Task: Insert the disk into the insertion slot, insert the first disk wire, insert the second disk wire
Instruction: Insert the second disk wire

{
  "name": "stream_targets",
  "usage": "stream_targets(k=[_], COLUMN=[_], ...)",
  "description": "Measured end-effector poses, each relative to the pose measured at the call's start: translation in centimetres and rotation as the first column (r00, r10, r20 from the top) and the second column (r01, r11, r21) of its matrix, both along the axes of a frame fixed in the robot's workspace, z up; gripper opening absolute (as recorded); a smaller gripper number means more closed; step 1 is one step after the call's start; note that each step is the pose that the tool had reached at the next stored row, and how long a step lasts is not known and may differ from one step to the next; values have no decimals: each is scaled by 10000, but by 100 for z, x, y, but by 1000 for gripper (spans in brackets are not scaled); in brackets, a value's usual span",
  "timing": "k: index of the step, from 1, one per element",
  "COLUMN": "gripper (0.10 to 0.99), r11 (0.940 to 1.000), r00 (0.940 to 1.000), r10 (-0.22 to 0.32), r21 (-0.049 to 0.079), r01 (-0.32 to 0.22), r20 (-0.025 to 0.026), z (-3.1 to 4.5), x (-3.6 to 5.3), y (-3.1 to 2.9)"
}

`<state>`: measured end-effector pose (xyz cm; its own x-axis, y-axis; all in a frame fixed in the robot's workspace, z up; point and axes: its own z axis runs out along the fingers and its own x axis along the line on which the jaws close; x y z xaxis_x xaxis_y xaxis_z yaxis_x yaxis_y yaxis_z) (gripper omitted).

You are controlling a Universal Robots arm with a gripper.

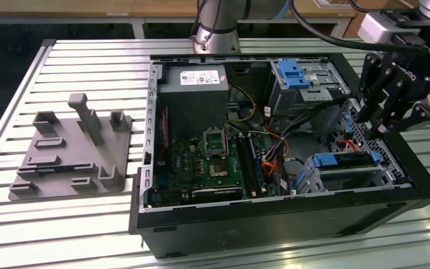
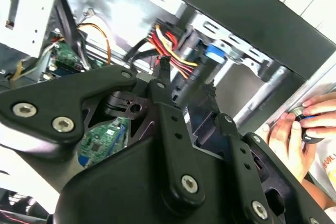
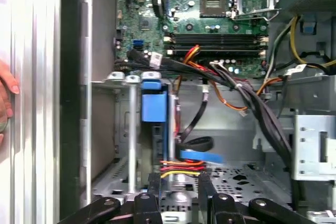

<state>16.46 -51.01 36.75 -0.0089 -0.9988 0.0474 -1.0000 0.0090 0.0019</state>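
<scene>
In the exterior view, a grey moulded fixture (image 1: 69, 151) lay on the slatted counter (image 1: 51, 224) at the view's left; the open computer case (image 1: 275, 216) stood just beside it; further right, inside the case, the disk (image 1: 346, 159) sat in the insertion slot (image 1: 353, 178); the claw (image 1: 379, 130) hung near it, and the first wrist view showed it part open and empty, with a red-and-yellow disk wire (image 3: 179, 167) in view between its fingers.

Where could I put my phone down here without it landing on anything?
The slatted table is bare beyond the grey fixture plate and again in front of it, at the exterior view's left. Inside the computer case it is crowded: cables tangle between the motherboard and the insertion slot, leaving little room for a hand.
</scene>
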Motion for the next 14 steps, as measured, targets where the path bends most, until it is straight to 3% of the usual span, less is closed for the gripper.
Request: stream_targets(k=[3, 6, 12, 14], gripper=[416, 416, 416, 416], r11=[9999, 9991, 9885, 9850], r00=[10000, 10000, 9999, 9999], r10=[1, 1, -8, -12], r21=[-161, -432, -1511, -1723], r01=[-1, -1, -14, -14], r20=[0, -3, -146, -150], z=[0, 0, -1, -2], x=[0, 0, 0, -2], y=[131, 237, 350, 399])
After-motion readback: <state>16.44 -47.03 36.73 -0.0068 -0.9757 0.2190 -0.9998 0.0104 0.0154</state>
